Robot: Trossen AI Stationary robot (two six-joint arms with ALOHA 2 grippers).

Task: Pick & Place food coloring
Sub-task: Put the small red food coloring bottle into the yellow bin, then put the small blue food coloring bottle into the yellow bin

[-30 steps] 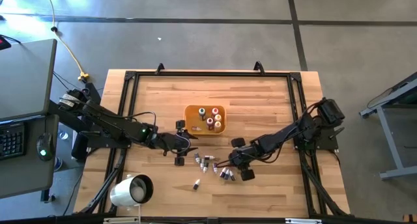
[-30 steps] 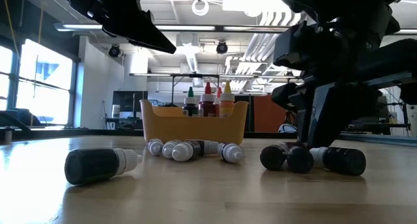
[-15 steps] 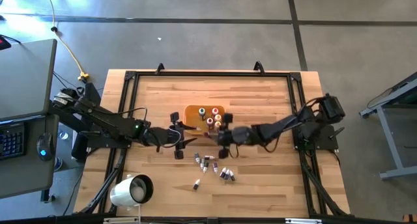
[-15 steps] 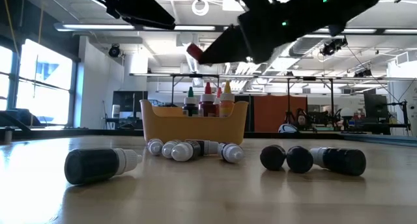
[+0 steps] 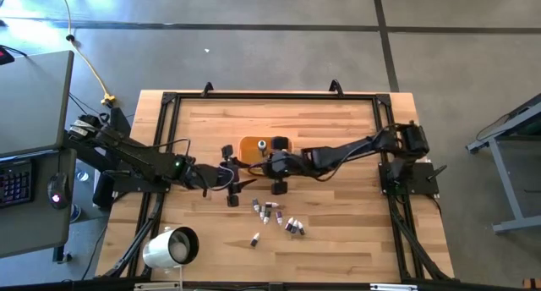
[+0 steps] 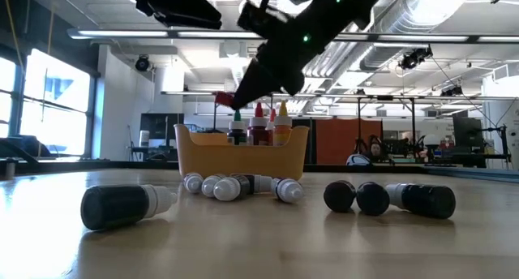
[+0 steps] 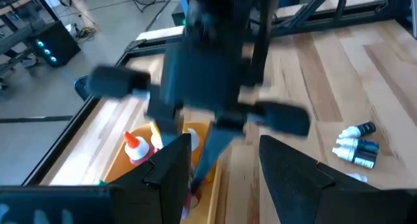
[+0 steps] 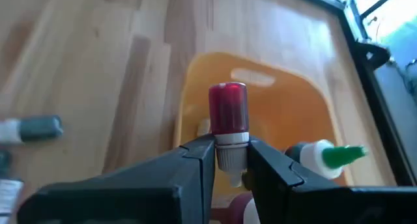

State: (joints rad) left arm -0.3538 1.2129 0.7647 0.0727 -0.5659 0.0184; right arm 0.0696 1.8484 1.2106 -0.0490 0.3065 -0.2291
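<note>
My right gripper point(image 5: 272, 166) hangs over the orange tray point(image 5: 252, 147), shut on a red food coloring bottle point(image 8: 228, 110) that also shows in the low view point(image 6: 224, 98). A few bottles stand upright in the tray point(image 6: 259, 121). Several more lie on their sides on the wood near the tray point(image 5: 270, 211) point(image 6: 235, 186), others farther right point(image 6: 389, 198), one closest to the camera point(image 6: 122, 206). My left gripper point(image 5: 232, 177) waits open just left of the tray, its fingers wide apart point(image 7: 225, 178). My right gripper pinches the red bottle at its pale cap end point(image 8: 229, 151) between the two fingertips. The fingers come slanting down from the table's right. The red body point(image 8: 228, 110) sticks out beyond the fingertips, lifted clear above the tray.
A green-tipped bottle point(image 8: 322, 155) stands in the tray beside the held one. A white container point(image 5: 169, 247) lies at the table's near left corner. Black frame rails point(image 5: 270, 96) run along the table's edges. Bare wood lies to the right of the loose bottles.
My right gripper has risen from the loose bottles at the near right and swung toward the table's left and far edge, ending over the orange tray. The red bottle has come with it, lifted clear of the table.
</note>
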